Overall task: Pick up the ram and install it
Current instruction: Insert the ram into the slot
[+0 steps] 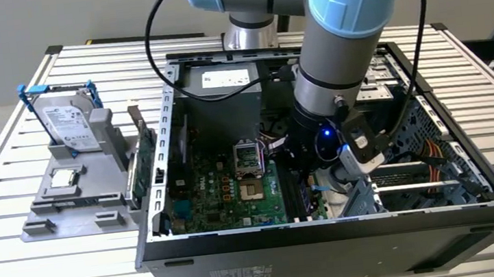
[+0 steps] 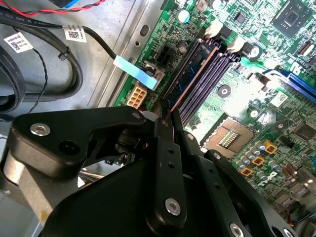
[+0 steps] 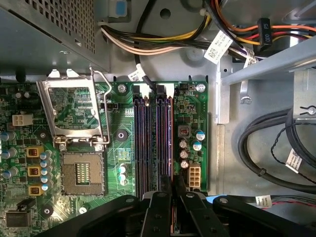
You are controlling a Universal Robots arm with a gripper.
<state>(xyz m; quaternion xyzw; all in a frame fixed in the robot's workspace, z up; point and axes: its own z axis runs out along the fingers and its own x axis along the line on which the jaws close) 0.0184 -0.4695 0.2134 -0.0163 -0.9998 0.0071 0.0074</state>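
The ram [image 2: 190, 69] is a thin dark blue stick with a reddish top edge. It stands in the memory slot nearest the board's edge, and in the first wrist view the ram [image 3: 170, 133] sits in the outermost of the parallel slots. My gripper [image 2: 165, 114] has its black fingers pinched onto the stick's middle, with the gripper [image 3: 173, 181] straddling that slot line. In the exterior view the gripper [image 1: 307, 184] reaches down inside the open computer case [image 1: 330, 230], low over the motherboard [image 1: 225, 196].
The open CPU socket [image 3: 81, 173] lies beside the memory slots. Thick black cables [image 3: 266, 148] and a wire bundle [image 3: 163, 42] run close by. The power supply [image 1: 222, 79] sits in the case's back left corner. Outside, a grey fixture [image 1: 75, 208] holds a silver drive [image 1: 71, 126] and a small square chip [image 1: 66, 177].
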